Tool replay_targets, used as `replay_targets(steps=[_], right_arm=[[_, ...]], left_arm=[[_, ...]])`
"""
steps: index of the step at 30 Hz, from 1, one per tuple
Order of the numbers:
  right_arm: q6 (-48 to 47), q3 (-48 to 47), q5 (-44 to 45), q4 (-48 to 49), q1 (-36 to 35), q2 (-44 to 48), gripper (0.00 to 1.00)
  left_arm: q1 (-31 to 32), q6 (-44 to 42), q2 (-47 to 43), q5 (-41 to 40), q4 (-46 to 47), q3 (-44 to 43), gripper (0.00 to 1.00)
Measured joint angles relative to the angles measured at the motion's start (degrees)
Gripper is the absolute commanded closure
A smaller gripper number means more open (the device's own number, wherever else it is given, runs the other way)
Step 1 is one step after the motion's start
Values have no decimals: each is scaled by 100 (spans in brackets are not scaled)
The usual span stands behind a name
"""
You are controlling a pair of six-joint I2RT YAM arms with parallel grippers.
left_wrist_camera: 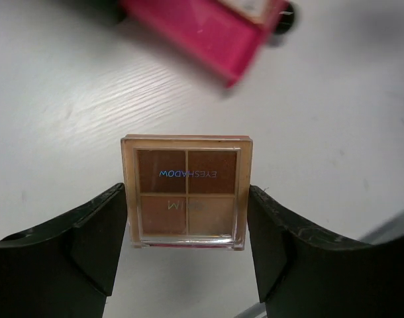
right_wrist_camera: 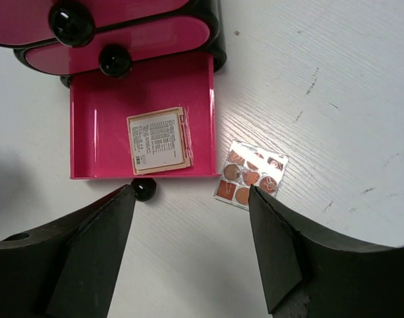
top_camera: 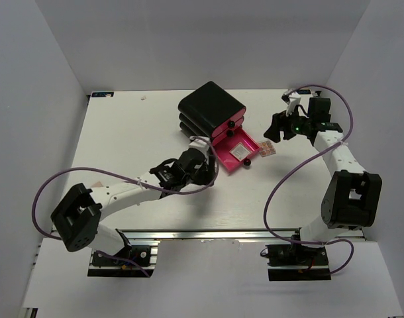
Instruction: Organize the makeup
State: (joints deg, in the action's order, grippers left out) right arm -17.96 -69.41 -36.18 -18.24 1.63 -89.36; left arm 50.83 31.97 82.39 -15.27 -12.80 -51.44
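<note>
The left claw (left_wrist_camera: 187,195) is squeezing a square eyeshadow palette (left_wrist_camera: 187,173) by its two sides. It is holding it over the white surface (left_wrist_camera: 69,99), near the pink drawer (left_wrist_camera: 208,33). The palette is not touching the surface. The right claw (right_wrist_camera: 190,192) is hanging wide open above the surface with nothing in it. Under it, the pink drawer is sticking out of the black box (right_wrist_camera: 215,40). A second palette (right_wrist_camera: 159,141) is lying inside it, label side up. A small see-through palette (right_wrist_camera: 250,174) with round colours is lying on the surface just beside the drawer.
</note>
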Motion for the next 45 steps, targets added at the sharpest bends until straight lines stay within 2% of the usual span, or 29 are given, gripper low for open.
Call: replay_targets(steps=[3, 6, 10, 14, 16, 17, 19, 20, 21, 27, 34, 43, 45], right_arm=[[-2, 50, -4, 26, 105, 9, 26], [-24, 149, -4, 46, 175, 46, 26], [-72, 256, 33, 46, 201, 90, 24], [-103, 345, 238, 68, 201, 92, 21], [-72, 402, 404, 103, 201, 90, 19], [-37, 444, 520, 151, 203, 92, 19], [9, 483, 699, 197, 203, 83, 17], [42, 501, 787, 229, 203, 81, 17], [70, 520, 855, 273, 203, 81, 17], [133, 542, 1102, 501, 203, -116, 16], [-76, 114, 1246, 299, 197, -1123, 17], [-339, -144, 1563, 37, 52, -1534, 16], [-415, -168, 1613, 0, 9, -1537, 12]], left_arm=[[197, -1045, 35, 529, 223, -337, 86], [267, -2122, 313, 730, 85, -920, 85], [269, -3340, 1191, 612, -109, -2015, 86], [269, -4175, 2345, 262, -199, -3104, 84], [269, -4424, 2852, 114, -243, -3477, 81], [269, -4529, 3093, 33, -251, -3630, 73], [267, -4669, 3445, -122, -286, -3794, 61], [264, -4725, 3565, -199, -302, -3834, 50], [264, -4778, 3672, -280, -308, -3856, 44], [260, -4887, 3901, -640, -297, -4133, 27], [251, -4597, 3886, -673, -201, -4312, 18], [175, -4142, 3672, -573, -131, -4074, 16], [129, -4081, 3672, -555, -133, -4061, 16]])
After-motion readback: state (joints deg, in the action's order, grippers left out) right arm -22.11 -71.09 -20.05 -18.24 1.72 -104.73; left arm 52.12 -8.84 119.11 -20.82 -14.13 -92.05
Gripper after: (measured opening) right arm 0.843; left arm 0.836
